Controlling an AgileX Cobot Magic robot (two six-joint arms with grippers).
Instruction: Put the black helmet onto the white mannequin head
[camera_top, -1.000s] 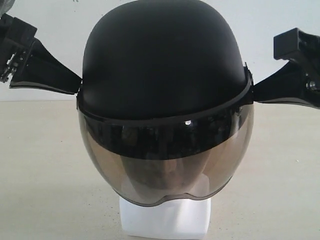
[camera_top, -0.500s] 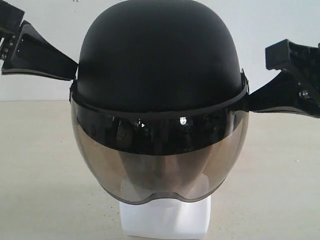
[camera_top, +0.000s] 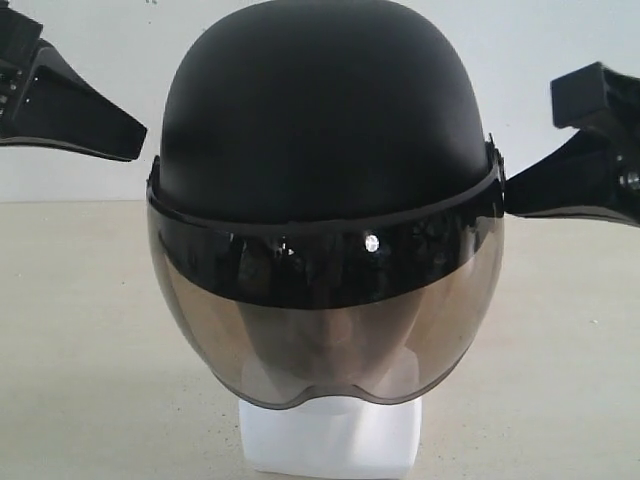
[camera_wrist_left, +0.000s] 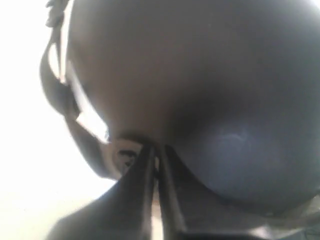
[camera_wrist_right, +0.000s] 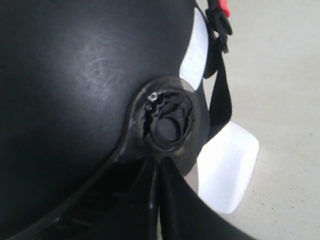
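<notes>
Helmet: the black helmet (camera_top: 320, 110) sits right down over the white mannequin head (camera_top: 330, 440), centre of the scene, facing the exterior camera, and only a touch tilted, its right side a shade higher.
Head: only the squarish white base shows under the helmet; the face is a dim shape behind the tint.
Visor: the smoky bubble visor (camera_top: 325, 340) is down over the face, darker along its top band, with small bright reflections (camera_top: 372, 241) glinting there.
Left gripper: the left gripper (camera_top: 138, 140) is up at the far left, its tip near the helmet's side but clear of it, with wall showing in the gap. Its wrist view shows the two fingers (camera_wrist_left: 135, 200) brought together, just a sliver of light between them, and nothing in them.
Right gripper: the right gripper (camera_top: 508, 195) comes in from the right, tip right against the helmet's rim. Up close the jaws are closed tight, their tips just under the round visor pivot (camera_wrist_right: 167, 122); I see nothing pinched between them.
Strap: a black chin strap (camera_wrist_right: 220, 100) hangs beside the pivot, with a red bit (camera_wrist_right: 223, 6) at its upper end.
Surroundings: pale beige table (camera_top: 80, 350), plain white wall (camera_top: 560, 30) behind.
</notes>
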